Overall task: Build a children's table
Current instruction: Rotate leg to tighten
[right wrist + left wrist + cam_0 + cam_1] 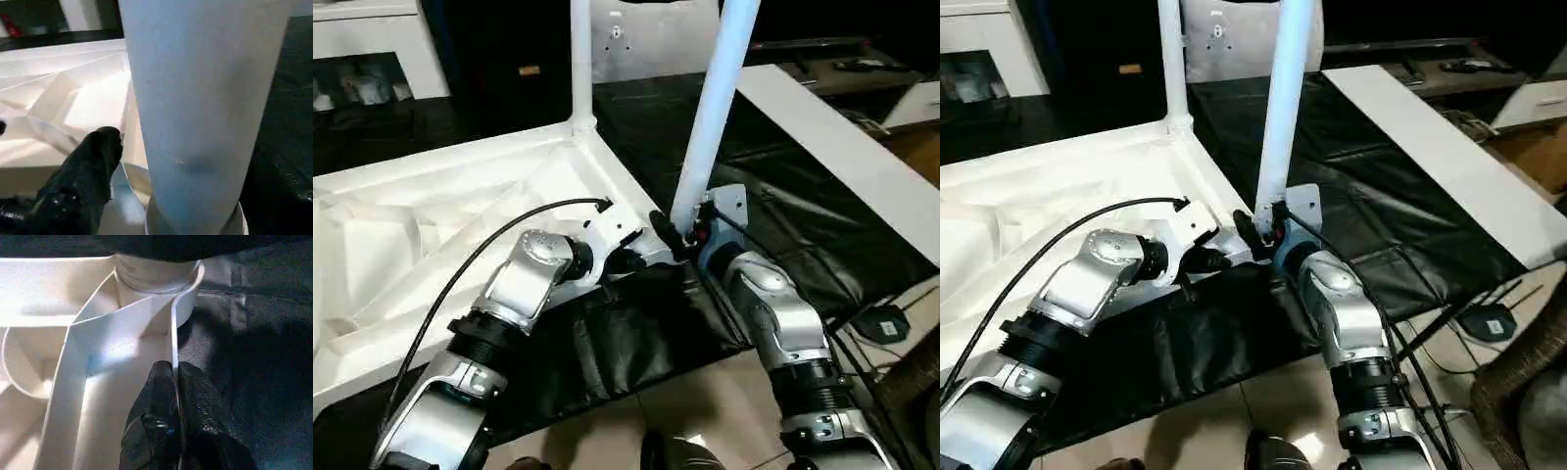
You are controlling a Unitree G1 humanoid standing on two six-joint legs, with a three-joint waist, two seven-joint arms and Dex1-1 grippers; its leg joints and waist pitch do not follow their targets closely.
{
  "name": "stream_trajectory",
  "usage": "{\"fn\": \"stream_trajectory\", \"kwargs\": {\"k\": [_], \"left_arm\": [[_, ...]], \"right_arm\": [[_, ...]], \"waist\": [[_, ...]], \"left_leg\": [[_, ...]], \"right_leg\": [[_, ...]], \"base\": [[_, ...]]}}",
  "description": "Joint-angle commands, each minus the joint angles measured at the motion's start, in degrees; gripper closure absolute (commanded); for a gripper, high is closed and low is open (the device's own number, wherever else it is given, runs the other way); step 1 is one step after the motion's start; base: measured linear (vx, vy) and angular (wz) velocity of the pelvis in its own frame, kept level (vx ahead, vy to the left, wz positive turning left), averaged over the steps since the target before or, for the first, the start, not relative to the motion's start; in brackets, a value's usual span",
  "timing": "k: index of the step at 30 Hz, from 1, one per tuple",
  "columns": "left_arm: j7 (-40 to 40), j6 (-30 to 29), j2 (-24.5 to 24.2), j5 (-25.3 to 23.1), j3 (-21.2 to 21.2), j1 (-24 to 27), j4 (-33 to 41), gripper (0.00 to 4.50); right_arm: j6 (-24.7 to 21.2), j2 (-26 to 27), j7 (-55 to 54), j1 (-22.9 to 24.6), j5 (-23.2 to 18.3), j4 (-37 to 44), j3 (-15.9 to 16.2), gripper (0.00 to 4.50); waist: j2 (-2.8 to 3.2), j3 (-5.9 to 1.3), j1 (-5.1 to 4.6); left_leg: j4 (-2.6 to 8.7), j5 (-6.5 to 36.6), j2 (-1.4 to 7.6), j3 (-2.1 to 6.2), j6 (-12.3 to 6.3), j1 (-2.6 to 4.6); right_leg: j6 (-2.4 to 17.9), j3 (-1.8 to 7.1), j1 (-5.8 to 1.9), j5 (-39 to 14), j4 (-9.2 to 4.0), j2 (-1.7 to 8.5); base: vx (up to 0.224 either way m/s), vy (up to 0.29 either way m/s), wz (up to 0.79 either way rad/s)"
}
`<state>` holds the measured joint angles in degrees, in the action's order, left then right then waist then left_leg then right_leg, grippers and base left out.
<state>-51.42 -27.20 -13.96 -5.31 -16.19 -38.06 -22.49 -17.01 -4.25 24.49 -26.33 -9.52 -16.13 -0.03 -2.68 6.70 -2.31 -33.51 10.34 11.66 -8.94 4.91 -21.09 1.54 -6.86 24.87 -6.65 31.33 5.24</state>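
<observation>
Seating a leg (710,117) into the near-right corner socket of the upturned white top (431,235), the right pincer (683,233) is open around the tube's base while the left pincer (173,396) pinches the top's near rim beside it. A second leg (580,59) already stands at the far corner. Next, likely, the right pincer backs away to the right, leaving the leg standing.

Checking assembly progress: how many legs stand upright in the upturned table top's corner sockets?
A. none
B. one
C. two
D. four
C: one leg stands in the far corner socket, and a second leg rises from the near corner of the table top, beside the right pincer.
</observation>
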Motion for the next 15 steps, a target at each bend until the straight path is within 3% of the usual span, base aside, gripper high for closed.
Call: {"fn": "stream_trajectory", "kwargs": {"k": [1,2,6,11,15], "left_arm": [[-4.85,4.5,-2.35,2.24,-0.06,0.52,1.37,4.5],[-5.35,4.85,-2.64,2.3,-0.16,0.58,1.36,4.5],[-11.73,8.03,-5.92,3.24,-1.45,0.92,0.69,4.5],[-20.57,14.08,-9.06,4.24,-3.81,0.59,-0.64,4.5],[-25.55,18.09,-10.94,4.09,-5.78,-0.24,-2.27,4.5]], "right_arm": [[0.52,-3.29,6.99,1.88,-3.17,3.54,-0.56,0.42],[0.47,-3.71,7.76,2.05,-3.48,3.8,-0.58,0.3],[0.71,-9.95,17.87,3.52,-5.81,5.81,0.17,0.05],[-0.18,-17.52,31.65,3.75,-8.6,6.35,1.91,0.02],[-0.81,-21.33,38.97,3.31,-9.27,6.65,4.68,0.02]], "waist": [[-0.03,-4.35,0.7],[0.01,-4.32,1.09],[-0.06,-4.61,1.87],[0.16,-4.86,3.06],[0.06,-4.71,3.74]], "left_leg": [[4.01,13.26,0.68,-0.33,-4.65,-0.3],[3.99,12.55,0.66,-0.39,-5.39,-0.5],[3.7,10.75,0.74,-0.79,-5.71,-0.05],[3.62,6.38,1.19,-0.94,-7.75,0.23],[3.72,7.74,1.35,-0.94,-7.6,0.42]], "right_leg": [[7.33,2.99,-4.1,-25.21,-3.63,3.01],[7.17,2.92,-4.24,-24.52,-3.64,2.9],[7.68,3.15,-4.01,-24.1,-3.27,2.82],[12.02,3.35,-4.09,-14.17,-1.87,2.52],[12.1,3.26,-4.04,-16.48,-2.09,2.64]], "base": [[0.0,0.0,0.0],[0.0,0.0,0.0],[0.0,0.0,0.0],[0.0,0.0,0.0],[0.0,0.0,0.0]]}}
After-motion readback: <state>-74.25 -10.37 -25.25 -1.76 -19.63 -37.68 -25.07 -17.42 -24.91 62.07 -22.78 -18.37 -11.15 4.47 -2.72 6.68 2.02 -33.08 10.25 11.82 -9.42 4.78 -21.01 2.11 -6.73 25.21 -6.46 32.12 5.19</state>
